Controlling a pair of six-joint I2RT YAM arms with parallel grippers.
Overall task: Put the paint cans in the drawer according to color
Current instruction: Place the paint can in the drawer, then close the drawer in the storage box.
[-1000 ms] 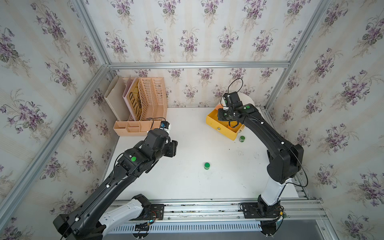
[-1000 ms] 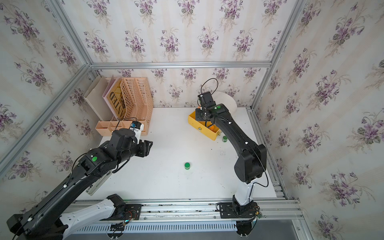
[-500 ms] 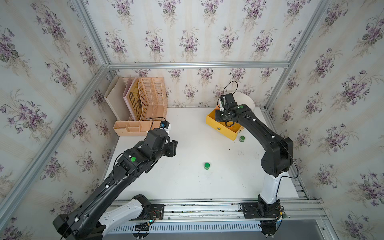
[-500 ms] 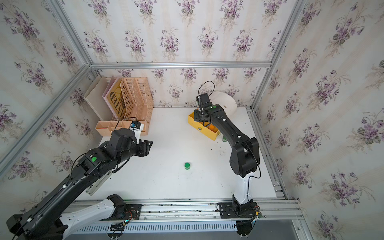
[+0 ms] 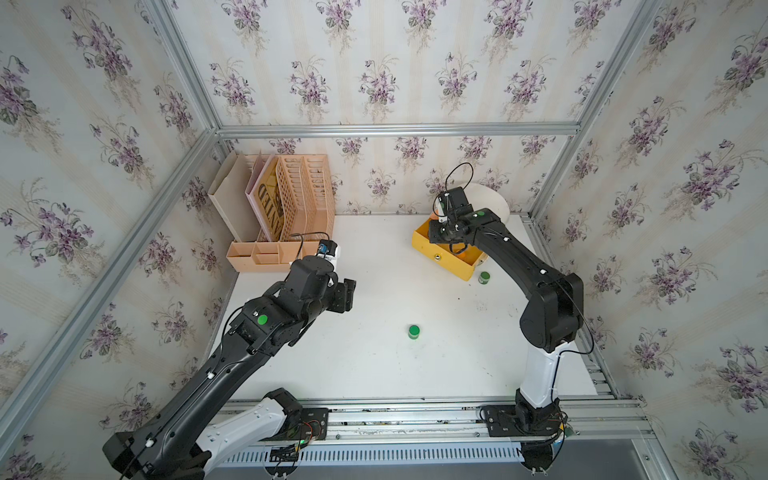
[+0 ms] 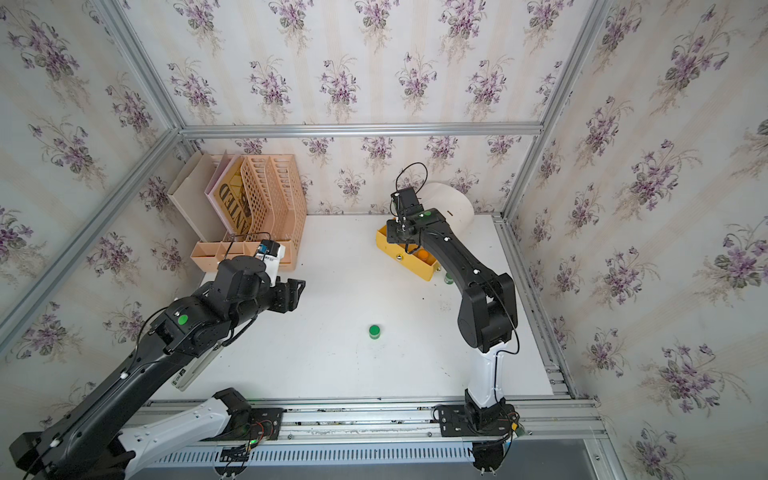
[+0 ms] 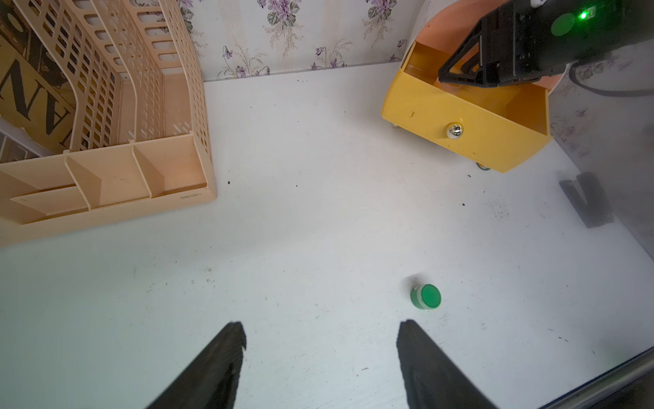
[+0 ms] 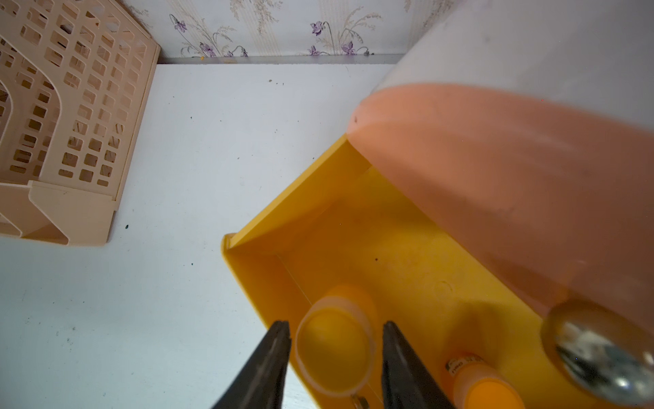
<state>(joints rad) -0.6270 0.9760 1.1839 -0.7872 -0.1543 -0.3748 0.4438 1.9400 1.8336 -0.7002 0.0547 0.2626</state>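
The white drum-shaped drawer cabinet stands at the back right with its yellow drawer pulled out. My right gripper hangs over that drawer, open. An orange-lidded paint can sits between its fingers with a narrow gap on each side. A second orange can lies in the same drawer. One green-lidded can stands mid-table, and another green can stands beside the drawer's right end. My left gripper hovers open and empty over bare table, the mid-table green can just beyond its right finger.
A peach slotted file rack with a front tray and a book fills the back left corner. The shut peach drawer with its metal knob sits above the yellow one. Wallpapered walls enclose the table on three sides.
My right gripper has opened and let go of the orange can over the yellow drawer. My left gripper's jaws have widened a little; that arm has stayed in place.
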